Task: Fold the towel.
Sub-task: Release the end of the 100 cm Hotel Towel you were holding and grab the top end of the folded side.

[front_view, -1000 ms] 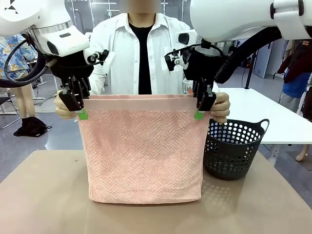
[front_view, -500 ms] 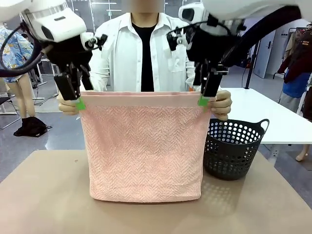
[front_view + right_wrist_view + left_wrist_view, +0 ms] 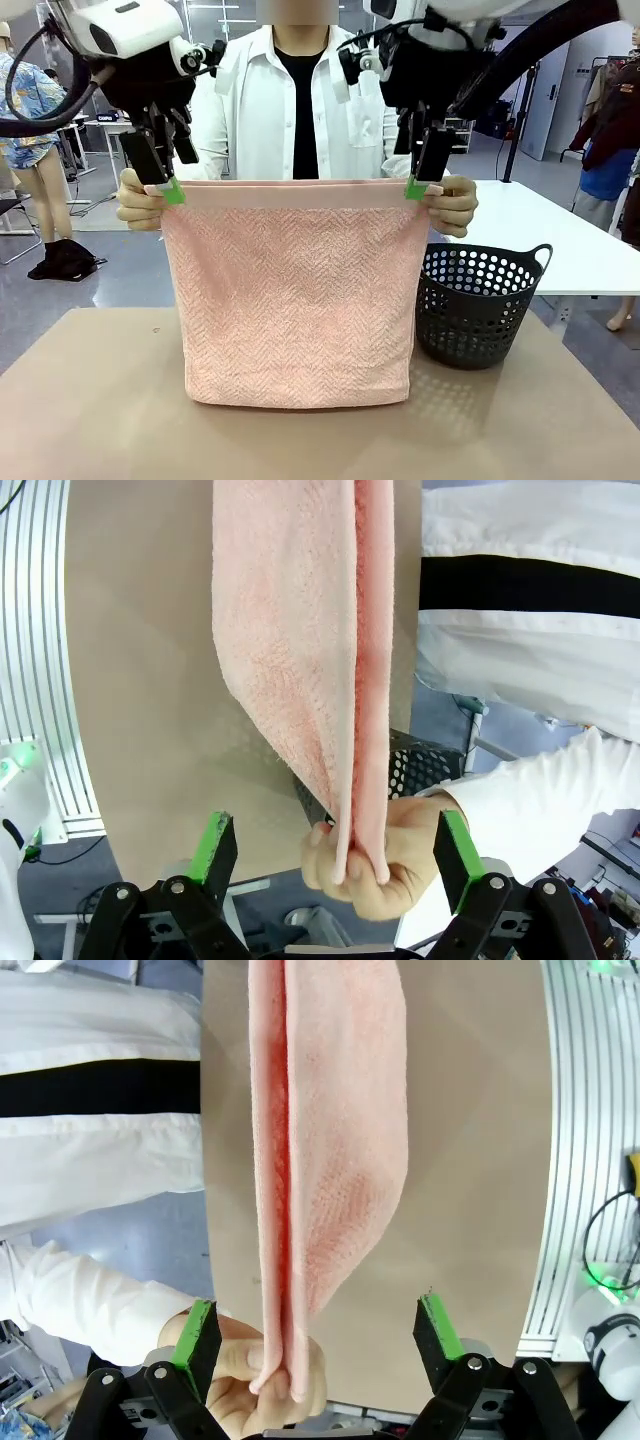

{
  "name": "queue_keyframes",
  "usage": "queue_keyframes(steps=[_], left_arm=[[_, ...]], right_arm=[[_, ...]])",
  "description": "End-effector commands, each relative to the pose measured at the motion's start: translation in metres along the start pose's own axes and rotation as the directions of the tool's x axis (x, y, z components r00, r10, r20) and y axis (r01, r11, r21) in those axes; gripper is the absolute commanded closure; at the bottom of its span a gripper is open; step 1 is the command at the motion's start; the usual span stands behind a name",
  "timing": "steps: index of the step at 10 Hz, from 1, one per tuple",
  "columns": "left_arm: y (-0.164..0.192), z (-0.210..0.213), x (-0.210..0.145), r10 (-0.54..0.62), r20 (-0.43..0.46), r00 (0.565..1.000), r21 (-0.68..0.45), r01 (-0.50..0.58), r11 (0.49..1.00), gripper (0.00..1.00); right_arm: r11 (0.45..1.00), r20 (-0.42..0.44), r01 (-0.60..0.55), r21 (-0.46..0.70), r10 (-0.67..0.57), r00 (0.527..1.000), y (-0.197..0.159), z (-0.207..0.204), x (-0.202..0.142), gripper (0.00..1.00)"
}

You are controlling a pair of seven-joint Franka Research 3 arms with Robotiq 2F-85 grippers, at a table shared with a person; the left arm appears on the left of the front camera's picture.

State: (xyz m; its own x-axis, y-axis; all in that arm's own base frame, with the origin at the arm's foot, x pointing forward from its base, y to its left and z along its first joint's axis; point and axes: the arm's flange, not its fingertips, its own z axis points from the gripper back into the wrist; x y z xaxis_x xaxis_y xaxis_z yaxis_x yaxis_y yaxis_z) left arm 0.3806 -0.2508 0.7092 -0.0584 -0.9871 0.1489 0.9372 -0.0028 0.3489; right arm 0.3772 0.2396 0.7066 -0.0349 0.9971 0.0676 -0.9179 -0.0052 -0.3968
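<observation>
Over table [image 3: 90, 400], towel [image 3: 300, 300] hangs from person's hands [image 3: 140, 203], perhaps touching.

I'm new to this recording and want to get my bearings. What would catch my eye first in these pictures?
The salmon-pink towel hangs doubled like a curtain over the table, pinched at its top corners by the person's hands. The left gripper and right gripper sit at those corners with jaws open, either side of the cloth without touching it. A dark basket stands on the table at picture right.
</observation>
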Motion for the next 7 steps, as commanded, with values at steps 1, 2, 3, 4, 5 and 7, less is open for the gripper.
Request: queue_keyframes(steps=[1,2,3,4,5,7], left_arm=[[0.01,-0.01,-0.002,0.008,-0.011,1.0,0.011,-0.008,1.0,0.02],[0.014,-0.016,-0.006,-0.007,-0.016,1.0,0.007,0.007,1.0,0.02],[0.016,-0.022,-0.008,-0.009,-0.006,1.0,-0.002,0.009,1.0,0.02],[0.017,-0.029,-0.01,-0.005,-0.009,1.0,-0.015,0.005,1.0,0.02],[0.018,-0.035,-0.012,0.002,-0.015,1.0,-0.034,-0.003,0.999,0.02],[0.02,-0.044,-0.014,0.014,-0.024,1.0,-0.05,-0.015,0.999,0.02]], right_arm=[[1.0,0.001,-0.01,-0.002,0.01,1.0,-0.013,-0.013,0.0,0.0],[1.0,-0.005,-0.01,0.006,0.01,1.0,-0.018,-0.021,0.0,0.0],[1.0,0.001,-0.013,0.007,0.013,1.0,-0.021,-0.027,-0.001,0.0],[1.0,0.015,-0.013,0.02,0.012,1.0,-0.025,-0.034,-0.001,0.0],[0.999,0.002,-0.001,0.042,0.001,1.0,-0.026,-0.043,-0.001,0.0],[0.997,-0.012,0.016,0.07,-0.015,1.0,-0.026,-0.057,-0.003,0.0]])
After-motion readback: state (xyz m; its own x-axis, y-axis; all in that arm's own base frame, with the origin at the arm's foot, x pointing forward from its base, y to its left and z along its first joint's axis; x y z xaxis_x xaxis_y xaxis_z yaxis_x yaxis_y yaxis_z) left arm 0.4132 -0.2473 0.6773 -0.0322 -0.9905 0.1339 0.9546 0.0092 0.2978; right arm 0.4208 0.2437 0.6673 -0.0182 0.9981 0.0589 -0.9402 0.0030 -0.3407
